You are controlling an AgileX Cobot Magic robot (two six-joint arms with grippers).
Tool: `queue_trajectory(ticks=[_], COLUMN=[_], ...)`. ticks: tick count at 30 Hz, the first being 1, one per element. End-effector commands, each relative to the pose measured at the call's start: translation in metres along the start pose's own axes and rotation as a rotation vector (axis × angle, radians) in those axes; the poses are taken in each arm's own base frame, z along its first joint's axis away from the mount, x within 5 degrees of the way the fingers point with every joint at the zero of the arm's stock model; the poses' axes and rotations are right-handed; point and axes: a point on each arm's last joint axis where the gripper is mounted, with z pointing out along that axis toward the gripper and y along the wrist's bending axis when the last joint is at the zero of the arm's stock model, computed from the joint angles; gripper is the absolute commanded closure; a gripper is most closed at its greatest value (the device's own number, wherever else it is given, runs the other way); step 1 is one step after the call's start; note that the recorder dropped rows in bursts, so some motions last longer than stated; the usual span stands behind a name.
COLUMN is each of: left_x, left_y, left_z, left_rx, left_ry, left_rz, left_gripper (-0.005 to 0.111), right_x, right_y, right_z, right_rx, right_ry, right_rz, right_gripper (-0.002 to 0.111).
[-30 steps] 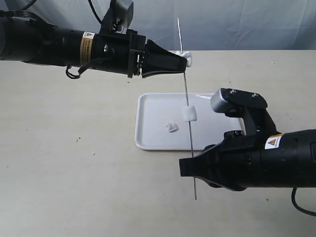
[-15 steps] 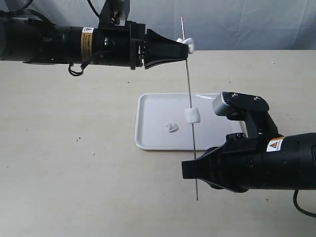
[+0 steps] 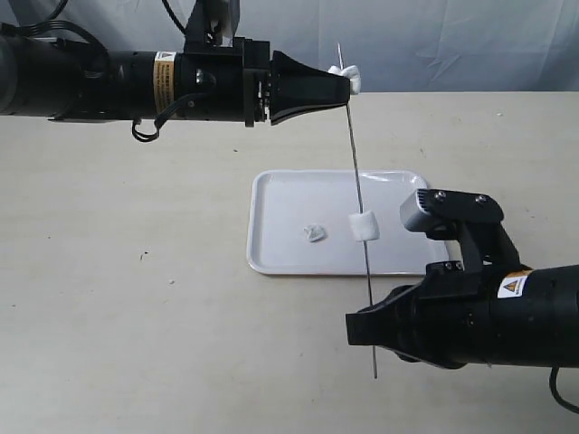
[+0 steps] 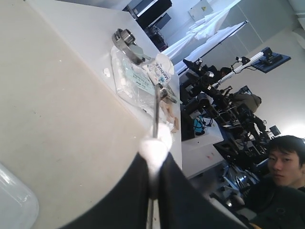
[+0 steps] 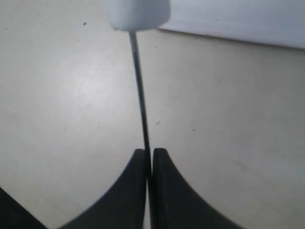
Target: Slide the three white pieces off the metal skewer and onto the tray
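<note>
Standing near-upright, the metal skewer is clamped by right end effector, left end effector pinching its top white piece.

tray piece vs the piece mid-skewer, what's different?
The loose piece lies on the tray, off the metal skewer; the mid-skewer piece is threaded on it. The loose piece looks crumpled and smaller; the mid-skewer piece is a neat block. Both are white.

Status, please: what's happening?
Right end effector shut on metal skewer. Left end effector shut on top white piece. Second piece midway, third piece on tray. Nothing obstructing.
</note>
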Motion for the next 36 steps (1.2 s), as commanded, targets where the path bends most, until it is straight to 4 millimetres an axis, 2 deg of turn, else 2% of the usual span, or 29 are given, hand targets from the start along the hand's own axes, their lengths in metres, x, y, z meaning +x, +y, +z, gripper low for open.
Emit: queue_trajectory(ticks=[1,6,14,23,33,36], left_x=[-0.022,-0.027,-0.032,-0.036,-0.056,-0.06], left_y=[-0.007,-0.008,-0.008,-0.009,-0.002,-0.004], left_z=[-0.005,-0.006,-0.007,-0.009,-0.036,-0.036], left_rx=[0.038,0.049,0.059,0.063,0.032,0.038], left_ry=[-0.188,-0.246,-0.301,-0.342,-0.438,-0.43], left_rz=[-0.027,-0.031,-0.039,-0.032,-0.016,-0.006], left_gripper=[0.107,0.107,0.107,0.107,0.107,0.107], right_x=[0.019,0.021,0.035,0.036,0.035,0.034], right_y=[-0.004,-0.004,-0.014,-0.014,-0.015,-0.015], right_z=[0.003,0.003,0.005,0.005,0.005,0.005], right_rx=[-0.004,-0.006,0.023,0.023,0.027,0.028], right_ry=[0.13,0.144,0.179,0.186,0.179,0.174], right_rz=[0.04,0.041,0.06,0.054,0.047,0.047], right_gripper=[0.109,0.109,0.109,0.109,0.109,0.109])
